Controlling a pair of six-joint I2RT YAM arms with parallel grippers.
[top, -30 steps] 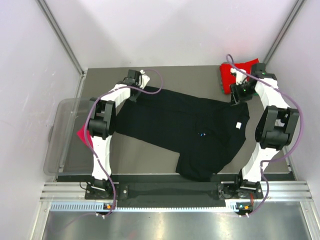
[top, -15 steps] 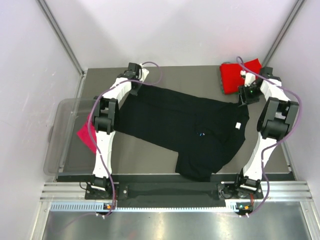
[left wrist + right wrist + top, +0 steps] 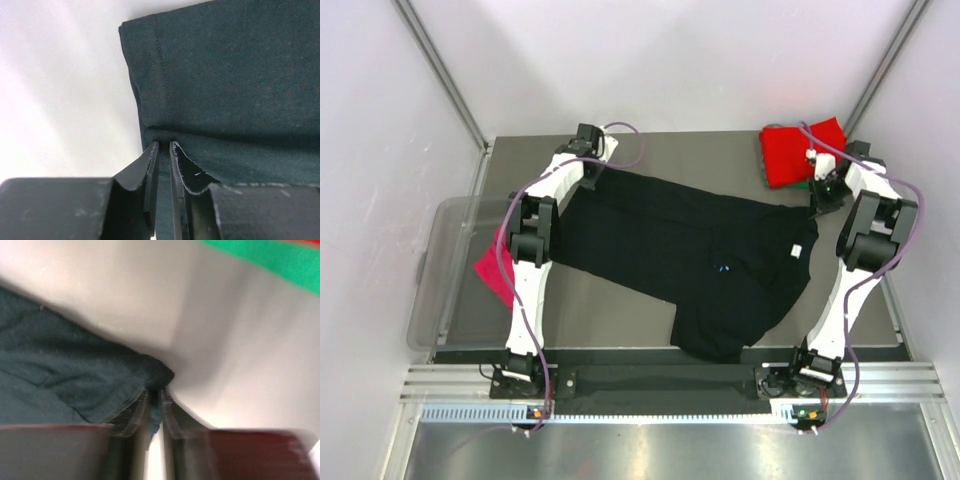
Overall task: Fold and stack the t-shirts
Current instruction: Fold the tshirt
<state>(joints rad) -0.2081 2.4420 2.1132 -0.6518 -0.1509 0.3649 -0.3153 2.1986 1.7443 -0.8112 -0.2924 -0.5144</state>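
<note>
A black t-shirt (image 3: 690, 240) lies spread across the table, with a white neck label (image 3: 798, 251) and a small light-blue print (image 3: 722, 268). My left gripper (image 3: 588, 172) sits at its far left corner. In the left wrist view, the left gripper (image 3: 162, 147) is shut on the stitched hem of the black t-shirt (image 3: 240, 75). My right gripper (image 3: 817, 203) is at the shirt's far right corner. In the right wrist view, the right gripper (image 3: 157, 391) is shut on a bunched corner of the black t-shirt (image 3: 60, 370).
A folded red t-shirt (image 3: 800, 150) lies on a green t-shirt (image 3: 766, 180) at the back right, just beyond my right gripper; the green t-shirt (image 3: 270, 262) also shows in the right wrist view. A magenta t-shirt (image 3: 492, 270) hangs from a clear bin (image 3: 435, 290) at the left.
My right gripper has shifted right to the black t-shirt's far right corner and closed on it. My left gripper edged back a little, then stayed shut on the hem.
</note>
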